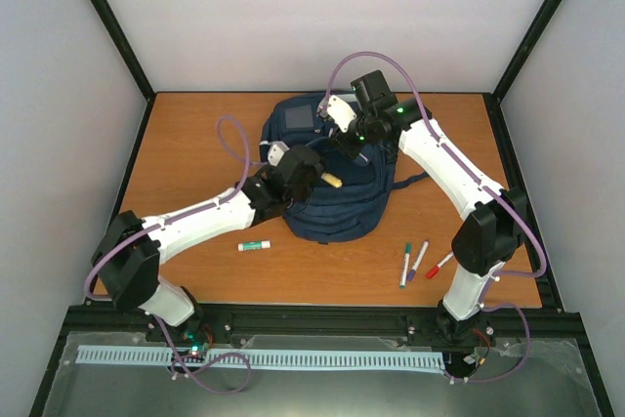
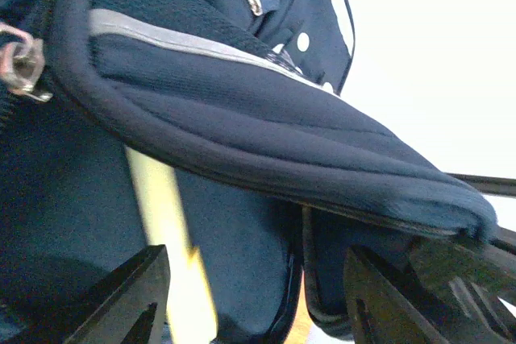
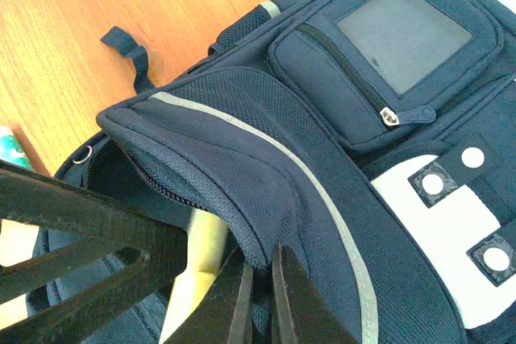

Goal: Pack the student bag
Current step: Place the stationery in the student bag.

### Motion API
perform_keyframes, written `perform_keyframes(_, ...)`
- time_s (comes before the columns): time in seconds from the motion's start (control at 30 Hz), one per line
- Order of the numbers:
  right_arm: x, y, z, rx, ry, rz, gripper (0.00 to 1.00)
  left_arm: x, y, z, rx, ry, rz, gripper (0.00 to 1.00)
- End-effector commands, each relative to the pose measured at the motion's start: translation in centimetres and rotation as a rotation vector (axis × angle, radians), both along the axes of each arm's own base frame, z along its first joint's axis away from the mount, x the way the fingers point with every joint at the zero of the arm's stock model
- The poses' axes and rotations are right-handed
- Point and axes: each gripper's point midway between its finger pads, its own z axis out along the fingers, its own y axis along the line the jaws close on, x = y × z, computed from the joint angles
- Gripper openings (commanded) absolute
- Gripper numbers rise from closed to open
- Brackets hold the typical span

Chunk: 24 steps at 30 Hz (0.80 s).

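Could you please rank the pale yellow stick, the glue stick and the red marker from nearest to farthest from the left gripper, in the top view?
1. Pale yellow stick, at the left gripper, over the student bag.
2. Glue stick, near-left of the bag.
3. Red marker, far right, toward the near edge.

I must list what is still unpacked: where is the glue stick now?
In the top view, the glue stick lies on the table, left of centre, close to the near-left edge of the student bag.
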Motion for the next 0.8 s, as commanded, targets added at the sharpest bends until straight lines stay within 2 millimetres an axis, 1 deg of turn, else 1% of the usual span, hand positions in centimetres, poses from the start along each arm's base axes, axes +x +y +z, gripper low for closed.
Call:
perform_keyframes(0.0,1.0,1.0,3.8,0.11,-0.094,0.007,0.03,0.1,-0.6,4.4,-0.026,-0.085,-0.061,0.63)
perform_keyframes(0.07,0.9,0.9,3.7,0.111,-0.091,0.008,0.03,-0.8,-0.7,4.7,0.001,-0.08,-0.121,0.64)
perform_keyframes(0.13,0.9,0.7,3.6,0.115,-0.093,0.006,0.03,-2.1,-0.5,4.3,0.04,-0.053,-0.184,0.65)
perform_keyframes(0.23,1.0,0.3,3.4,0.12,-0.09,0.001,0.03,-4.7,0.6,2.8,0.097,0.004,-0.282,0.65)
perform_keyframes(0.3,0.9,0.0,3.2,0.123,-0.097,0.003,0.03,-6.6,2.1,1.1,0.128,0.058,-0.307,0.65)
perform_keyframes(0.4,0.3,0.2,2.7,0.139,-0.092,0.025,0.03,-9.0,4.7,-1.2,0.145,0.123,-0.292,0.64)
perform_keyframes(0.43,0.1,0.2,2.4,0.142,-0.082,0.03,0.03,-9.9,6.0,-2.4,0.171,0.164,-0.272,0.64)
perform_keyframes(0.5,-0.3,0.4,2.0,0.15,-0.065,0.042,0.03,-11.3,8.5,-4.2,0.198,0.223,-0.214,0.62)
perform_keyframes(0.6,-0.6,0.5,1.1,0.152,-0.044,0.052,0.03,-13.3,11.6,-6.5,0.212,0.309,-0.12,0.59)
perform_keyframes(0.67,-0.9,0.5,0.6,0.154,-0.032,0.06,0.03,-14.3,13.0,-7.7,0.205,0.367,-0.058,0.59)
perform_keyframes(0.77,-1.1,0.6,0.1,0.152,-0.019,0.07,0.03,-15.5,13.9,-9.5,0.192,0.441,-0.013,0.58)
